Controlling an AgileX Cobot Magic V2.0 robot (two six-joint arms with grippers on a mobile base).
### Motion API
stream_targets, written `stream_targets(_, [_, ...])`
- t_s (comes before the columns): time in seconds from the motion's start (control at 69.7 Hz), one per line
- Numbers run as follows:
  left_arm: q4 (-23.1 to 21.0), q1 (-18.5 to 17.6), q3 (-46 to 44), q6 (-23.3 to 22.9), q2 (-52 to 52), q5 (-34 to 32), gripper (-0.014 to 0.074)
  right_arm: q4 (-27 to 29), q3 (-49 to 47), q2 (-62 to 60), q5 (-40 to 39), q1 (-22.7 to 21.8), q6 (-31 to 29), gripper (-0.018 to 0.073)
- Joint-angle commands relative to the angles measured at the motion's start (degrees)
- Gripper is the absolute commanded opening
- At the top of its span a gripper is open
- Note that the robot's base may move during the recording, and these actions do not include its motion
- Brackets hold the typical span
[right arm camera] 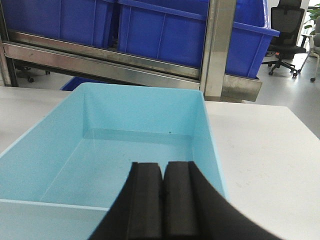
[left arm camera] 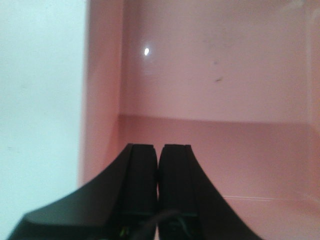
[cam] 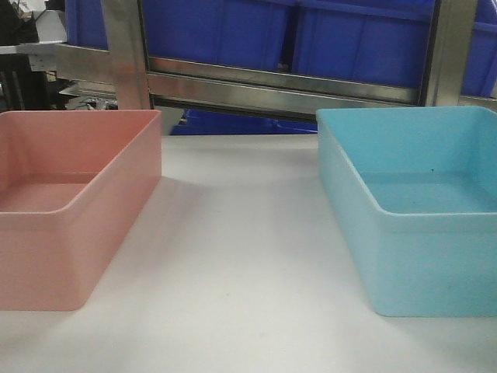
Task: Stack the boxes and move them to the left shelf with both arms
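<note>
A salmon-pink box [cam: 70, 194] stands on the white table at the left, and a light sky-blue box [cam: 419, 202] stands at the right, with a wide gap between them. Both are empty. In the left wrist view my left gripper [left arm camera: 159, 150] is shut with nothing in it, over the inside of the pink box [left arm camera: 215, 75] near its left wall. My right gripper [right arm camera: 163, 167] is also shut and empty, hovering above the near end of the blue box [right arm camera: 125, 145]. Neither gripper shows in the front view. A steel shelf rail [cam: 287, 85] runs behind the boxes.
Dark blue storage bins [cam: 349, 39] sit on the rack above the rail, between steel uprights [cam: 128, 54]. Another upright [right arm camera: 217, 45] stands just behind the blue box. An office chair [right arm camera: 287, 25] stands on the floor at the far right.
</note>
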Motion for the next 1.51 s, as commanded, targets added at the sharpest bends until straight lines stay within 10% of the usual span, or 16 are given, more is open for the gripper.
stream_targets(0.0, [-0.9,1.9,-6.4,3.4,1.9,3.3,0.0055,-0.2,-0.1,0.3,-4.8,0.2,-0.5,0.0056])
stream_targets(0.258, [-1.7,5.7,-15.9,5.0,10.3,2.3,0.0426,-0.2,-0.1,0.3,-4.8,0.2,-0.5,0.0056])
stream_targets(0.904, [-2.3,6.7,-27.5,7.9,30.0,6.6,0.0269,-0.2,-0.1,0.3,-4.8,0.2,-0.5,0.0056])
stream_targets(1.148, [-2.4,6.5,-27.5,7.9,30.3,8.3,-0.0023,-0.2,-0.1,0.3,-4.8,0.2,-0.5,0.0056])
stream_targets(1.492, [-7.7,6.5,-28.0,6.4,26.8,18.0,-0.0012,-0.2,-0.1,0.3,-4.8,0.2,-0.5,0.0056])
